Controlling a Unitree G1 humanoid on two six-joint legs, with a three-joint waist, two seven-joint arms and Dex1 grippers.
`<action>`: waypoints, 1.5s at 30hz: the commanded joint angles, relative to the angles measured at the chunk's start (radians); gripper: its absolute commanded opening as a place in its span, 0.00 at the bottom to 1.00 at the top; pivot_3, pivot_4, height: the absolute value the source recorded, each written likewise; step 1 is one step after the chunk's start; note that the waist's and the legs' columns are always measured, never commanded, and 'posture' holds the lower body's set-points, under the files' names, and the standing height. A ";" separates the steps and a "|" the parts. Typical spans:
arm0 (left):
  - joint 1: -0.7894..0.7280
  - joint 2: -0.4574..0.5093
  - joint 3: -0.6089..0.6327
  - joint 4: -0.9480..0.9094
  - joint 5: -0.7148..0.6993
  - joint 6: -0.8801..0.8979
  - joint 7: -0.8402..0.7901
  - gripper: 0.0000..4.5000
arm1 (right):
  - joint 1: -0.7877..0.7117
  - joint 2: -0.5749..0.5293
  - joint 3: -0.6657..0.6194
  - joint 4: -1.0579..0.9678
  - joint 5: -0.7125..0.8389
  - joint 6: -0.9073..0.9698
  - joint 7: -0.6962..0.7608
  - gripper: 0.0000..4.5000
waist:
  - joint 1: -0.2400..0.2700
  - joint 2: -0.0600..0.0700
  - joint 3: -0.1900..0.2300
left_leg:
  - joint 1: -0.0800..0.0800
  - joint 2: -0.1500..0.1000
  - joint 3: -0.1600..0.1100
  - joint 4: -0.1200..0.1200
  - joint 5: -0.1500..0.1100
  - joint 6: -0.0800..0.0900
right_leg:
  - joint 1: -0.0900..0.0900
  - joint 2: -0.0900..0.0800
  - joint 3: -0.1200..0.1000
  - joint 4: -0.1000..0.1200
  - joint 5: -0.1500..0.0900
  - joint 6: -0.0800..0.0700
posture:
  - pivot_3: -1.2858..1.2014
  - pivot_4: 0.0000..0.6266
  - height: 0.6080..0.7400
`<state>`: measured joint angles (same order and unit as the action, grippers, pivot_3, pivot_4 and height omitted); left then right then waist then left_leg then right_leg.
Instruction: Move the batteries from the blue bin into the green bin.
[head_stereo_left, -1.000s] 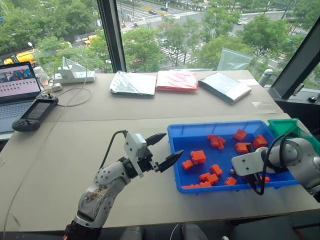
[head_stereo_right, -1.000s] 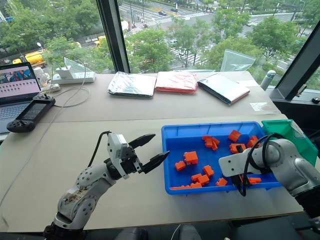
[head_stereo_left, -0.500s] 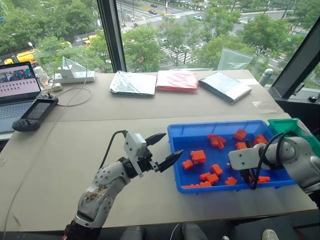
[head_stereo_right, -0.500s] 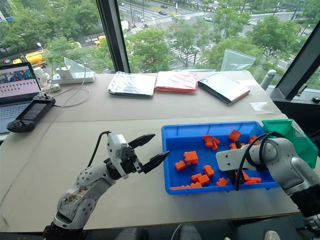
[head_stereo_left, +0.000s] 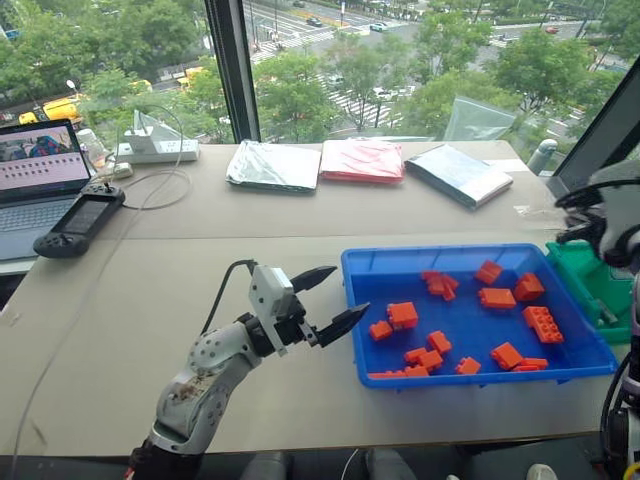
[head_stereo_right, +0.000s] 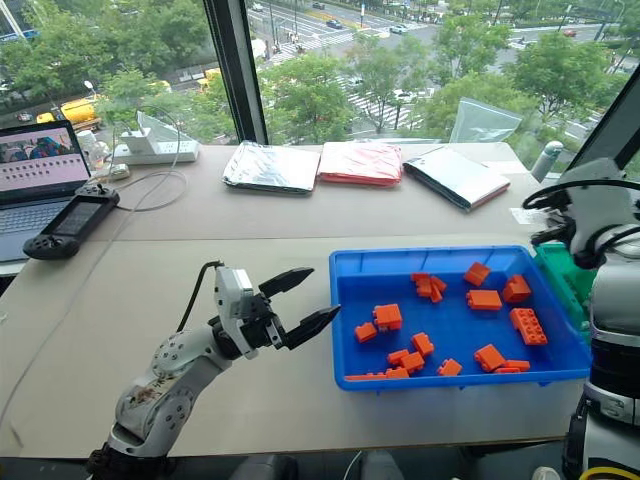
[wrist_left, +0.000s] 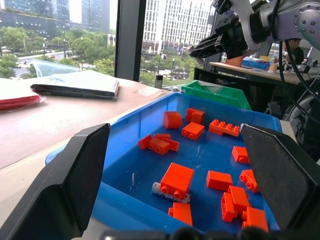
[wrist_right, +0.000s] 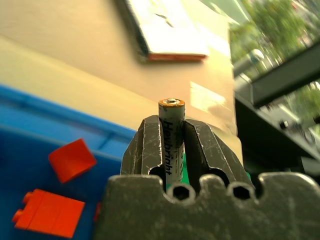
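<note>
The beige tabletop carries a wide blue bin near its right edge, with the smaller green bin just beside the blue bin's right end. Orange toy bricks lie scattered inside the blue bin. In the left wrist view, one slim grey battery lies on the blue floor, partly under an orange brick. At the far side of the tabletop rest a silver pouch, a red pouch and a dark one; a laptop and a handheld console sit at the left.

The left end effector hovers beside the blue bin's left wall, its black fingers spread apart and holding nothing. The right end effector hangs raised over the green bin, fingers clamped on an upright AA battery with an orange band at its tip.
</note>
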<state>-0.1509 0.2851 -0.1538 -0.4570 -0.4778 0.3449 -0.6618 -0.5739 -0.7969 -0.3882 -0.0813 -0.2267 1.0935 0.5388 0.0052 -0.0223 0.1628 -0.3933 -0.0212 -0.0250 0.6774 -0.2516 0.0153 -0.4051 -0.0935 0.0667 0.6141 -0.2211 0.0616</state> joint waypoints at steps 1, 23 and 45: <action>-0.017 -0.003 0.002 -0.013 -0.028 -0.022 -0.029 1.00 | 0.013 0.019 -0.087 -0.005 -0.011 0.040 -0.120 0.05 | -0.002 0.000 0.000 | 0.000 0.000 0.000 0.000 0.000 0.000 | 0.000 0.000 0.000 0.000 0.000 0.000 | 0.52 0.24 1.00; -0.023 0.132 0.009 -0.010 -0.100 -0.004 -0.254 1.00 | 0.023 -0.029 0.033 -0.147 0.285 -0.150 0.008 0.99 | -0.027 0.003 0.000 | 0.000 0.001 0.001 0.000 0.000 0.000 | 0.000 0.002 0.000 0.000 0.000 0.000 | 0.52 0.24 1.00; -0.006 0.126 -0.004 -0.015 -0.105 0.003 -0.236 1.00 | -0.014 -0.190 0.752 -0.196 0.347 -0.610 0.666 0.99 | -0.020 0.002 0.001 | 0.000 0.002 -0.001 0.001 0.000 0.001 | 0.000 0.002 -0.002 -0.001 0.000 0.000 | 0.52 0.24 1.00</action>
<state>-0.1558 0.4170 -0.1587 -0.4411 -0.5711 0.3545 -0.9041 -0.5524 -0.9999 0.3471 -0.3237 0.1644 0.5504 1.1788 -0.0149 -0.0206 0.1640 -0.3932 -0.0189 -0.0258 0.6783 -0.2518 0.0159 -0.4052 -0.0917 0.0651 0.6130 -0.2214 0.0619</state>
